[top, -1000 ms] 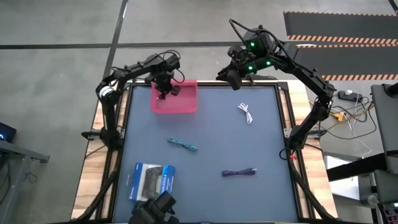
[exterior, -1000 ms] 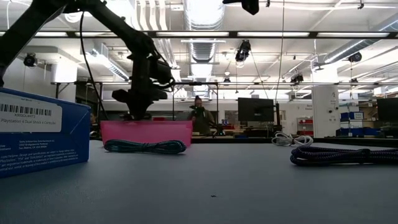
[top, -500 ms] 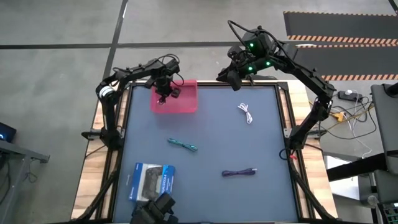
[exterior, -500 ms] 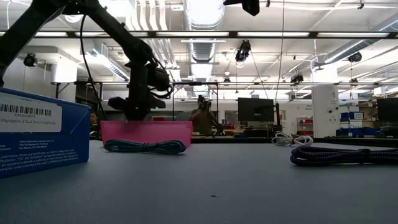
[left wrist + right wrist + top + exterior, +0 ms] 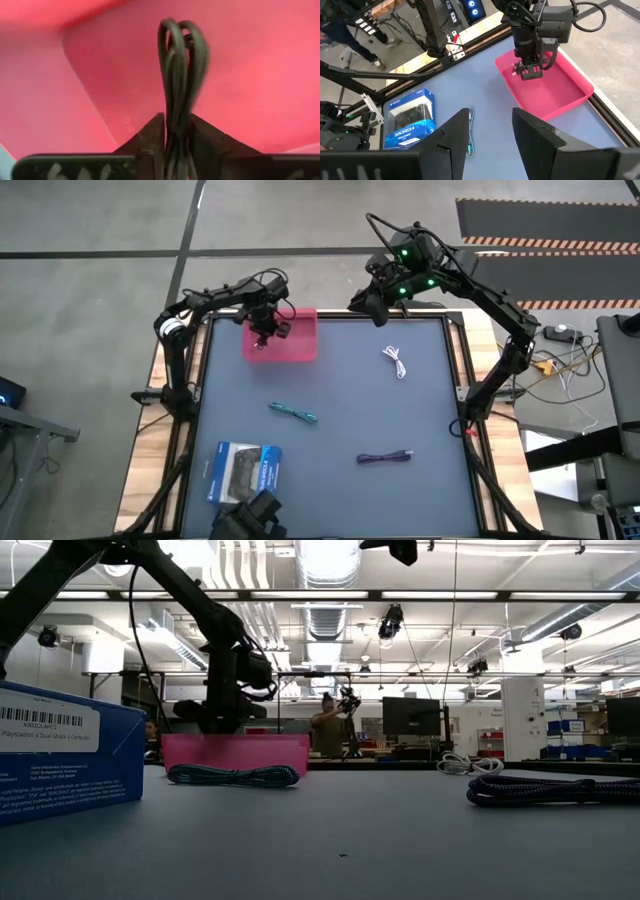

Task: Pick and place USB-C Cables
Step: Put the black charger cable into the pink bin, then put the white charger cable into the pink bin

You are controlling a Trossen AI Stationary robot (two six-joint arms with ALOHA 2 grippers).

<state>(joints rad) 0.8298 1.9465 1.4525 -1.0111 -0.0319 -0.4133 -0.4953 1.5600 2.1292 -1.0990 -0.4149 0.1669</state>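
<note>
The left gripper (image 5: 263,330) hangs over the pink tray (image 5: 300,342) at the bench's far left corner, pinching the black cable (image 5: 181,75) just above the tray floor. The right gripper (image 5: 481,131), fingers spread, waits above the far edge. White cable (image 5: 396,362), teal cable (image 5: 294,413) and purple cable (image 5: 385,457) lie on the bench (image 5: 340,400).
</note>
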